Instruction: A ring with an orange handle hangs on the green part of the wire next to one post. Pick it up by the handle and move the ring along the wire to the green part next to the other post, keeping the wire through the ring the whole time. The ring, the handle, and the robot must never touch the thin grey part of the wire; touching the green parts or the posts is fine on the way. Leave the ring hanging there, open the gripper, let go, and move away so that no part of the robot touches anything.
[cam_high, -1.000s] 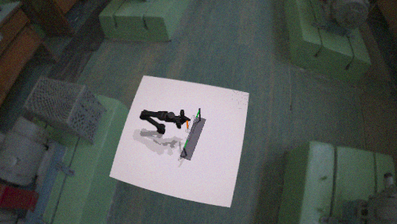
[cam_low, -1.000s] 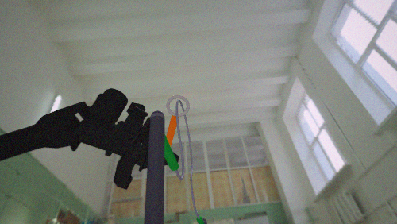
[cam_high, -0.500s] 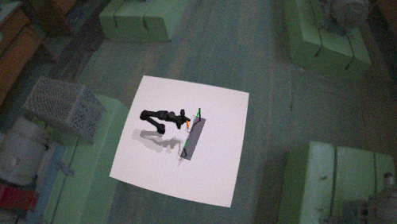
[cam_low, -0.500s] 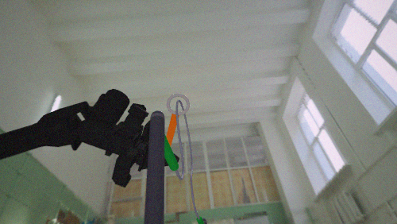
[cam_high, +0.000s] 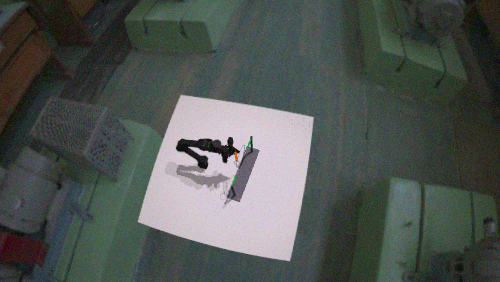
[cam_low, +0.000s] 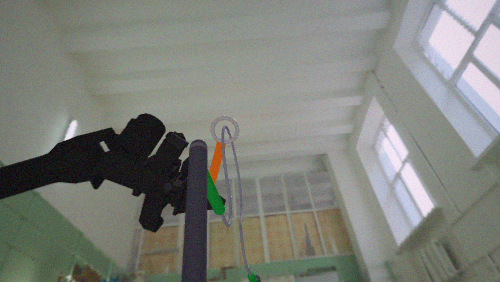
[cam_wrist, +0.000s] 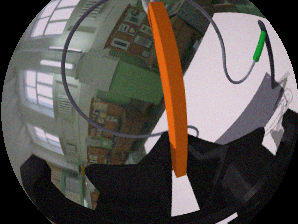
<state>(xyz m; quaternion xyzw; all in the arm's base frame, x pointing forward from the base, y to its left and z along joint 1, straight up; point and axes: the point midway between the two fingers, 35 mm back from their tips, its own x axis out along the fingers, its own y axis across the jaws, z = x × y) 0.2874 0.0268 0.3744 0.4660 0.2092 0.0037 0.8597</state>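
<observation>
My gripper (cam_high: 233, 151) (cam_low: 181, 184) (cam_wrist: 170, 135) is shut on the lower end of the orange handle (cam_high: 236, 156) (cam_low: 216, 157) (cam_wrist: 168, 90). The handle points up, with the small grey ring (cam_low: 224, 130) at its top. The thin grey wire (cam_low: 233, 180) (cam_wrist: 80, 36) loops up through the ring. In the exterior view the near post (cam_low: 197, 215) and its green wire part (cam_low: 215, 196) stand in front of my fingers. The other green part (cam_low: 252, 276) (cam_wrist: 260, 42) (cam_high: 234, 181) shows far off. From above, the gripper is beside the far end of the grey base plate (cam_high: 247, 172).
The wire stand sits on a white mat (cam_high: 280, 200). My black arm (cam_high: 197, 146) (cam_low: 60, 162) stretches in from the left. Green machine blocks (cam_high: 415, 45) and a grey perforated box (cam_high: 80, 132) stand on the floor around the mat.
</observation>
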